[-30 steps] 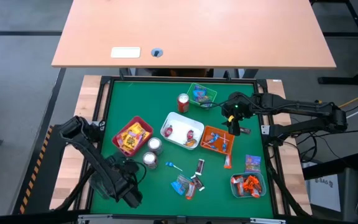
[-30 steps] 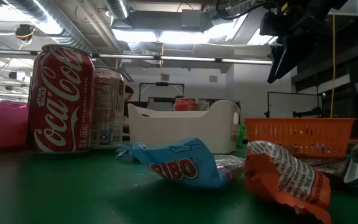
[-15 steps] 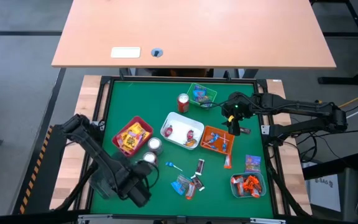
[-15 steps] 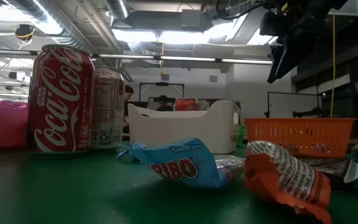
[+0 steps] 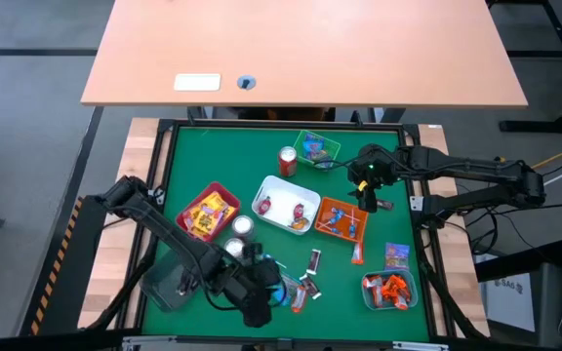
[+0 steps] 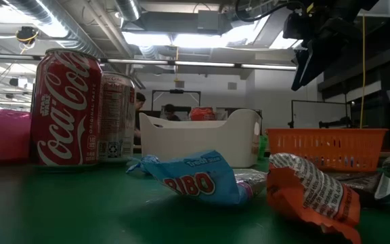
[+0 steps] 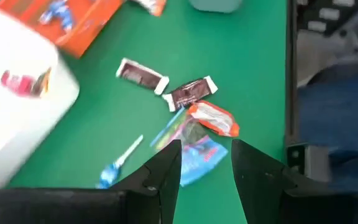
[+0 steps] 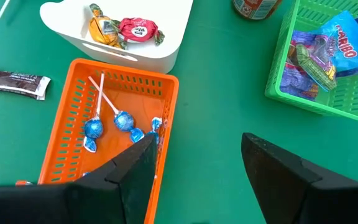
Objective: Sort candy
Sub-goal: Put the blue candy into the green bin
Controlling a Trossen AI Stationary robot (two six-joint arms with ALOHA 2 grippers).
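Loose candy lies near the table's front middle: a blue packet (image 7: 199, 155), an orange packet (image 7: 215, 118), two dark bars (image 7: 140, 76) (image 7: 190, 94) and a blue lollipop (image 7: 118, 167). My left gripper (image 7: 205, 158) (image 5: 264, 292) hangs open above the blue packet (image 5: 283, 289), tilted down, its fingers framing the packet without touching it. My right gripper (image 8: 197, 155) (image 5: 367, 198) waits open above the far right end of the orange tray (image 8: 67, 124), which holds lollipops (image 8: 123, 121). In the low view the blue packet (image 6: 195, 179) and orange packet (image 6: 310, 193) lie flat on the mat.
A red tray (image 5: 195, 200) holds yellow packets, a white tray (image 5: 264, 190) small wrapped sweets, a green tray (image 5: 332, 146) blue packets, a teal tray (image 5: 369, 292) orange ones. A greyish tray (image 5: 164, 283) sits near left. Three cans (image 5: 288, 161) (image 5: 243, 227) (image 5: 234, 251) stand around the white tray.
My left gripper has swung from the near left corner, over the greyish tray, toward the table's right, rising a little and rolling its wrist. It now hangs over the blue packet, and the greyish tray shows behind it. The candy has not moved.
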